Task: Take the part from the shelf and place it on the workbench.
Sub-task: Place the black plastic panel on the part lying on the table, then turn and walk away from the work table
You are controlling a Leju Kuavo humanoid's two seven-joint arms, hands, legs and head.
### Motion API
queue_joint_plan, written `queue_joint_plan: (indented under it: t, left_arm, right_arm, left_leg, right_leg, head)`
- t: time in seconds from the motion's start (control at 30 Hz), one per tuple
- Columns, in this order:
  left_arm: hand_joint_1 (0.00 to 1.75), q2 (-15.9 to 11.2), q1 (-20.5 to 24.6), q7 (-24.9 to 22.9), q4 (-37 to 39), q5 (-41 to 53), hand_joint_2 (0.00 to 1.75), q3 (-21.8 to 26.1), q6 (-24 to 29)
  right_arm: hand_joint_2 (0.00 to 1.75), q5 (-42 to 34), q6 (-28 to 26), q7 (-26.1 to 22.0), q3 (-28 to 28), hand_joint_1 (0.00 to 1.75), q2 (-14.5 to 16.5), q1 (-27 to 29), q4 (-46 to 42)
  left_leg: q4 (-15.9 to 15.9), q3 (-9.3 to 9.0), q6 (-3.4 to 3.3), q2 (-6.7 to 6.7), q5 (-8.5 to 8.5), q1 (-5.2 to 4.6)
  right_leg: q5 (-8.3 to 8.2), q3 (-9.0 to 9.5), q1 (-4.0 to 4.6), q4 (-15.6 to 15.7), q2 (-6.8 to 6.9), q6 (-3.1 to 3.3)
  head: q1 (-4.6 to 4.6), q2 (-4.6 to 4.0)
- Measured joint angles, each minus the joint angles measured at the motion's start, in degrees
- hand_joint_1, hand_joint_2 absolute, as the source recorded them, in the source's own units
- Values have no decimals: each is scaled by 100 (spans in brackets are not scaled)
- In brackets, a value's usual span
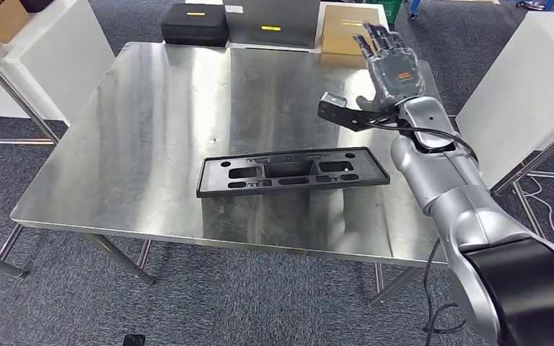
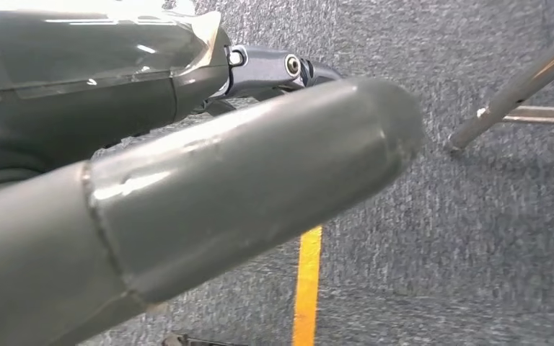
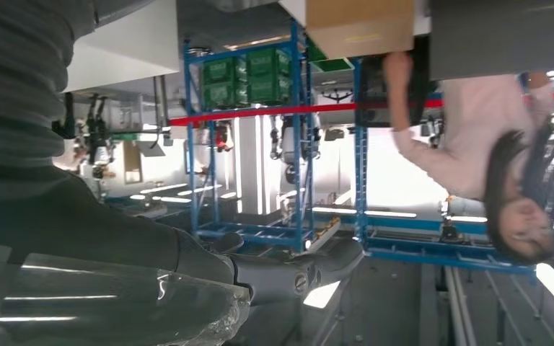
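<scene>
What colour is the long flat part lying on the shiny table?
Black. The part shows best in the head view, lying on the silver workbench.

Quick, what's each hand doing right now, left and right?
Left hand: holds nothing visible; open or closed cannot be told.
Right hand: open, raised above the workbench, holding nothing; the part lies on it.

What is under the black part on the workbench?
The black part lies flat on the bare steel workbench. Through its cutouts only dark shows. Whatever its solid frame covers cannot be seen.
</scene>
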State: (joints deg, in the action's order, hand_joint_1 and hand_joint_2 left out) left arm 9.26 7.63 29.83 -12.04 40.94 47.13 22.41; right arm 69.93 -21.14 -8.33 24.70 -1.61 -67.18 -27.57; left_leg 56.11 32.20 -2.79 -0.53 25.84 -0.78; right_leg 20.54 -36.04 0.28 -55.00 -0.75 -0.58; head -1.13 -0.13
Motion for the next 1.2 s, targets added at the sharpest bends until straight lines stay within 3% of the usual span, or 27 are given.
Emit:
queue_joint_plan:
  t: [0.43,0.6,0.7,0.77,0.87,0.9,0.93,0.97,1.07,1.13,1.2]
  left_arm:
    - [0,-20,15,-406,4,-67,0,44,-736]
    - [0,-19,15,-488,4,19,0,43,-743]
    - [0,-16,20,-529,4,58,0,43,-761]
    - [0,-10,30,-541,4,87,0,42,-784]
    - [0,-1,39,-548,4,109,0,41,-801]
    - [0,3,39,-549,4,111,0,41,-805]
    - [0,6,39,-549,4,113,0,41,-808]
    - [0,10,40,-549,4,114,0,41,-810]
    - [0,15,43,-549,4,114,0,41,-812]
    - [0,16,50,-549,5,114,0,41,-812]
    - [0,21,55,-549,7,114,0,41,-812]
  right_arm:
    - [175,-16,217,-98,-44,0,-119,-40,-72]
    - [175,-19,202,-82,-48,0,-125,-37,-68]
    - [175,-37,159,-91,-62,0,-197,-34,-68]
    - [175,-46,146,-103,-81,0,-265,-28,-68]
    - [175,-55,143,-109,-109,0,-361,25,-66]
    - [175,-57,143,-109,-114,0,-386,62,-66]
    - [175,-60,143,-109,-118,0,-404,99,-65]
    - [175,-62,142,-109,-123,0,-416,124,-65]
    - [175,-67,140,-109,-142,0,-435,133,-66]
    - [175,-68,139,-113,-151,0,-442,130,-66]
    - [175,-72,136,-117,-157,0,-451,137,-67]
  left_leg:
    - [13,-7,-8,8,12,-10]
    - [43,4,-37,8,24,-14]
    - [16,-11,-95,16,-24,0]
    - [-44,-38,-143,33,-82,34]
    - [-63,-27,-168,47,-108,51]
    - [-60,-22,-167,51,-109,53]
    - [-54,-18,-164,54,-108,57]
    - [-43,-16,-157,56,-105,65]
    - [22,2,-100,62,-69,88]
    - [69,33,-38,58,-56,76]
    - [111,70,12,46,-64,66]
  right_leg:
    - [-1,0,-32,4,-4,-2]
    - [-6,0,-35,5,-4,-12]
    - [-18,-8,-37,-1,-2,-63]
    - [147,-124,-36,-251,5,-75]
    - [679,-603,-71,-1417,13,-65]
    - [777,-711,-86,-1711,14,-87]
    - [790,-715,-102,-1799,17,-128]
    - [712,-594,-122,-1630,25,-182]
    - [400,25,-174,-583,71,-307]
    - [349,237,-138,-264,63,-292]
    - [339,260,-102,-210,39,-250]
  head:
    - [-2,0]
    - [-2,0]
    - [-3,0]
    - [3,0]
    - [5,0]
    - [3,0]
    - [5,0]
    - [4,0]
    - [5,0]
    - [6,0]
    - [5,0]
